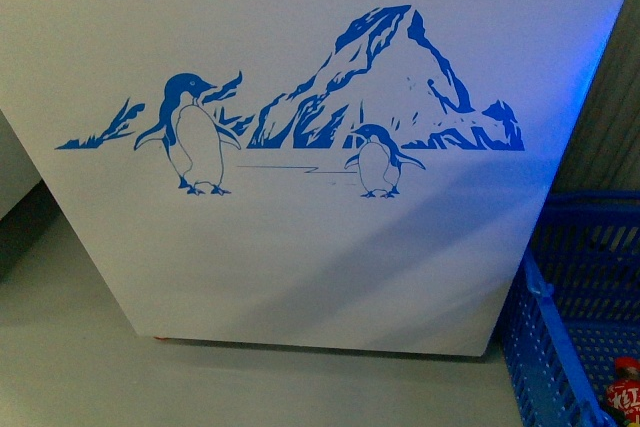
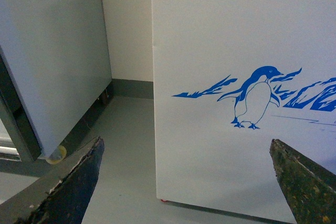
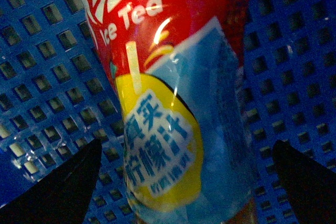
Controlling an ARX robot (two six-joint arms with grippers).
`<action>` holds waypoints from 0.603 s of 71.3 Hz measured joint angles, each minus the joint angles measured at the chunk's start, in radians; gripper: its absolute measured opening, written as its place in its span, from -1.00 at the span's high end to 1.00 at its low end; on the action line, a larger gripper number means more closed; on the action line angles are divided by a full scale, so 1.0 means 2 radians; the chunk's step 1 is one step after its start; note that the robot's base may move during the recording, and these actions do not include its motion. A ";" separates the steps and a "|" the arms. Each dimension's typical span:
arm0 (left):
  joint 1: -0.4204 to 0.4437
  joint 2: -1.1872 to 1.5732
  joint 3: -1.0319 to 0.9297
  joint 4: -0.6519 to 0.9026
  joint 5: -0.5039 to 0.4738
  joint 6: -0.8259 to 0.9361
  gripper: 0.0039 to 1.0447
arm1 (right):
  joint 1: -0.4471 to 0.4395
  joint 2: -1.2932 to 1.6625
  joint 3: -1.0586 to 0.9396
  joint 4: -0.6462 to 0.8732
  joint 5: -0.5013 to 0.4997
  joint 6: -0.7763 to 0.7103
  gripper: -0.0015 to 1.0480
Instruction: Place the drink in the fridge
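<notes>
Front view: the fridge (image 1: 300,267) fills most of the frame. Its white panel carries a blue graphic of two penguins (image 1: 195,142) before a mountain, spread from 9 o'clock across to 3 o'clock just above the middle. Grey floor (image 1: 80,357) runs from 7 o'clock to 6 o'clock below it. A blue mesh basket (image 1: 560,327) stands just beside the fridge's lower corner at 4 o'clock. Only a small red patch of the drink (image 1: 625,394) shows inside it, at 5 o'clock by the frame's edge.

Right wrist view: the drink is close up, a bottle with a red label reading "Ice Tea" over a yellow patch of blue characters, and the basket's mesh lies behind it. The right gripper (image 3: 187,148) is spread wide, one dark finger (image 3: 68,182) on each side of the bottle, with mesh showing in both gaps (so no contact is seen).

Left wrist view: the left gripper (image 2: 186,148) is also spread wide with nothing between its fingers. It faces the fridge's penguin panel, and a plain grey-white cabinet (image 2: 58,51) stands apart from the fridge across a strip of floor.
</notes>
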 joint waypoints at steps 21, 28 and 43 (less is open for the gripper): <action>0.000 0.000 0.000 0.000 0.000 0.000 -0.85 | -0.011 0.046 0.061 -0.054 0.010 -0.013 -0.85; 0.000 0.000 0.000 0.000 0.000 0.000 -0.85 | -0.013 0.046 0.060 -0.053 0.002 -0.016 -0.63; 0.000 0.000 0.000 0.000 0.000 0.000 -0.85 | -0.014 0.019 0.018 -0.036 -0.009 -0.012 -0.10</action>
